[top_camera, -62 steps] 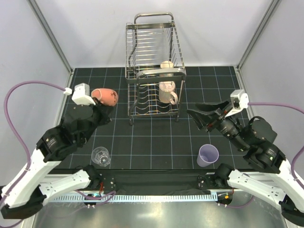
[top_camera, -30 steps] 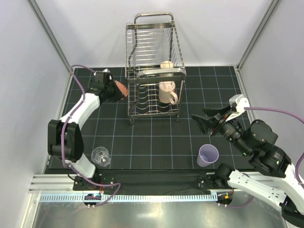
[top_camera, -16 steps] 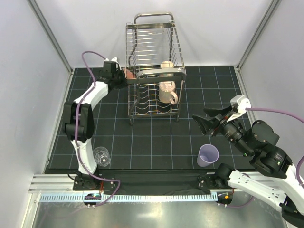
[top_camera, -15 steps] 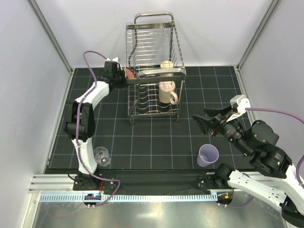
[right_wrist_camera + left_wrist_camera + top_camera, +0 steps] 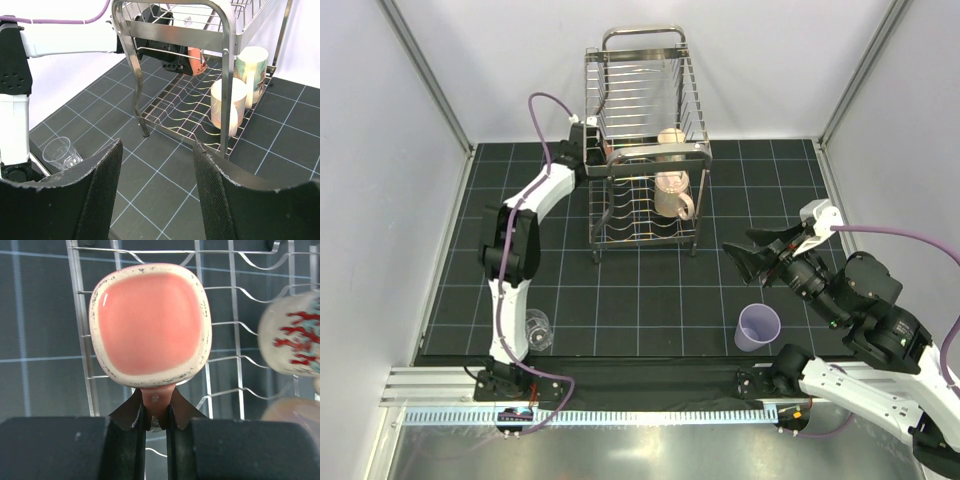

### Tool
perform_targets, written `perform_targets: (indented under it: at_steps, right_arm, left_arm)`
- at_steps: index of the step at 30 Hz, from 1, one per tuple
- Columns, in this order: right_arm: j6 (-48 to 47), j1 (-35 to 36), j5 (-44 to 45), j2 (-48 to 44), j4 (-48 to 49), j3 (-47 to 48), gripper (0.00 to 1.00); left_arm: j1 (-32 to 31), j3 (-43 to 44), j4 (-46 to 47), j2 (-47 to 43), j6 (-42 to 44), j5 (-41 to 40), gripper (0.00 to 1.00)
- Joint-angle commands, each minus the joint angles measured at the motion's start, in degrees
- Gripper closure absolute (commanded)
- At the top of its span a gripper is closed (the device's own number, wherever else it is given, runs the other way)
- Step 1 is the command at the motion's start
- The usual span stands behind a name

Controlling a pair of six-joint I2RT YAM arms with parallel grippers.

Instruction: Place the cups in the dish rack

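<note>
1. Black gridded bench (image 5: 650,300) between pale walls carries a tall two-tier dish rack of shiny steel wire (image 5: 642,120) (image 5: 175,30) at its far side.
2. The left fingers (image 5: 155,402) (image 5: 588,150) are closed narrow on the handle of a salmon-pink glazed mug with a speckled cream rim (image 5: 150,322). The mug juts just past their tips, over the rack's wires.
3. From overhead those fingers reach in at the rack's left side, and the wire hides most of the pink mug. The right wrist view shows it from the side (image 5: 195,62), inside the rack frame.
4. Only the left wrist view shows a red branching pattern on a pale patterned mug (image 5: 292,337) (image 5: 251,67), blurred, to the right of the left fingers.
5. The right fingers (image 5: 157,145) (image 5: 740,245) are spread wide with nothing between them, above the bench. Beyond them in the rack's lower tier a pinkish-beige mug with a handle (image 5: 227,107) (image 5: 672,195) stands just in front of the patterned mug.
6. A lavender plastic tumbler (image 5: 758,327) stands upright on the bench near the right fingers, on their near side. Only the overhead view shows it.
7. A clear drinking glass (image 5: 538,328) (image 5: 62,152) stands upright on the bench by the left arm's base, well apart from the left fingers.
</note>
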Motion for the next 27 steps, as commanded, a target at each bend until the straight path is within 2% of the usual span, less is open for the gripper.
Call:
perform_targets:
  at_steps: [1, 15, 16, 17, 19, 25, 27]
  right_arm:
    - [0.6, 0.2, 0.4, -0.3, 0.1, -0.4, 0.40]
    - [2.0, 0.4, 0.7, -0.6, -0.2, -1.2, 0.40]
    - [2.2, 0.3, 0.9, -0.7, -0.2, -1.1, 0.40]
    - [2.1, 0.4, 0.8, -0.7, -0.2, -1.1, 0.40]
    - [2.2, 0.3, 0.9, -0.7, -0.3, -1.1, 0.40]
    - [2.3, 0.4, 0.8, -0.1, -0.5, -0.4, 0.40]
    - [2.4, 0.3, 0.5, 0.2, -0.6, 0.0, 0.40]
  left_arm:
    - [0.1, 4.4, 0.7, 0.4, 3.0, -7.0, 1.00]
    - [-0.3, 10.6, -3.9, 6.0, 4.9, -7.5, 1.00]
    - [-0.2, 11.1, -4.2, 6.4, 4.8, -7.7, 0.98]
    - [-0.2, 11.3, -4.8, 6.6, 4.8, -7.7, 0.89]
    - [-0.2, 11.7, -5.2, 6.8, 4.9, -7.9, 0.77]
    - [-0.3, 10.9, -5.5, 5.6, 4.2, -7.5, 0.62]
    - [-0.2, 10.6, -5.6, 5.0, 3.8, -7.4, 0.60]
